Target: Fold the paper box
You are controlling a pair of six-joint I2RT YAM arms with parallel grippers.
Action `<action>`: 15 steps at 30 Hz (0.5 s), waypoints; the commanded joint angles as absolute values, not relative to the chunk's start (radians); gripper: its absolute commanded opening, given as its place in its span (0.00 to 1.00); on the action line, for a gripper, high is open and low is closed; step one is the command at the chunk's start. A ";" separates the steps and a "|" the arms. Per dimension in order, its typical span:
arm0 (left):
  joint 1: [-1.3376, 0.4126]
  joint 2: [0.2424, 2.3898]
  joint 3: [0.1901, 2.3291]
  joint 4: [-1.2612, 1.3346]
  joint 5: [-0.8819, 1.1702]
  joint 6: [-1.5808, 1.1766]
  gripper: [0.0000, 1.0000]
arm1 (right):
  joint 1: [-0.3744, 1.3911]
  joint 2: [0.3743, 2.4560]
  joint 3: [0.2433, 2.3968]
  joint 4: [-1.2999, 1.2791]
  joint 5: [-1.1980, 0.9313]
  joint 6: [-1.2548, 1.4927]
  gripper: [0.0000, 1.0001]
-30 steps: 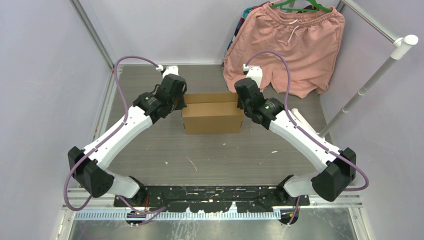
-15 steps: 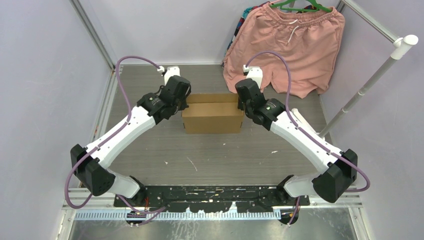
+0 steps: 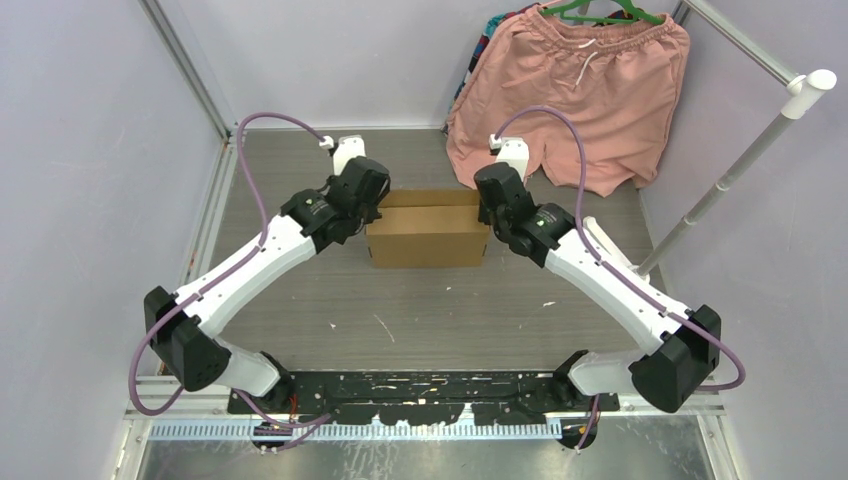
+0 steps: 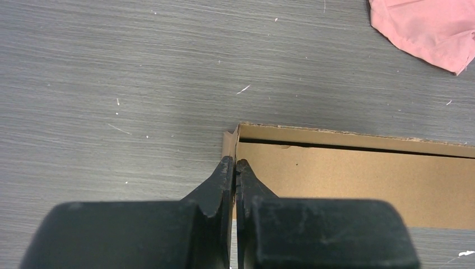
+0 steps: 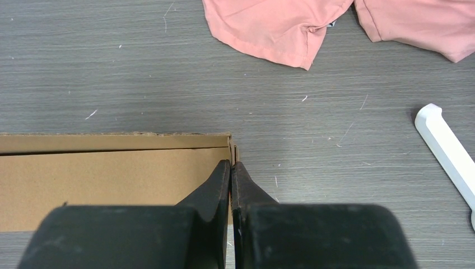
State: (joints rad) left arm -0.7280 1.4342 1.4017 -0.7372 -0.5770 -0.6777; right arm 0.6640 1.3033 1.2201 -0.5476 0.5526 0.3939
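The paper box (image 3: 427, 238) is a brown cardboard shape standing mid-table between my two arms. My left gripper (image 3: 371, 209) is at its left end. In the left wrist view the left gripper (image 4: 234, 163) is shut on the box's thin left wall, one finger outside and one over the box (image 4: 358, 179) interior. My right gripper (image 3: 487, 214) is at the right end. The right wrist view shows the right gripper (image 5: 231, 165) shut on the right wall of the box (image 5: 101, 179) in the same way. A dark slit runs along the back wall in the left wrist view.
Pink shorts (image 3: 580, 90) hang on a green hanger at the back right, their hem lying on the table (image 5: 269, 22) just behind the box. A white rack pole (image 3: 740, 160) slants up on the right, its foot (image 5: 448, 151) beside my right gripper. Pale lavender walls enclose the table (image 3: 430, 310).
My left arm has moved right and forward onto the box's left wall, and its fingers have closed the last bit. The box has shifted slightly right. The right gripper has kept its grip.
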 commanded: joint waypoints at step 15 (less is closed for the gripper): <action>-0.756 1.392 1.324 -0.672 -0.634 -0.703 0.01 | 0.677 1.274 1.160 -0.552 0.556 0.366 0.01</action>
State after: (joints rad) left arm -0.7517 1.4113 1.3514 -0.6907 -0.6239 -0.6807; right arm 0.6670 1.2827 1.1885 -0.5179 0.5571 0.3817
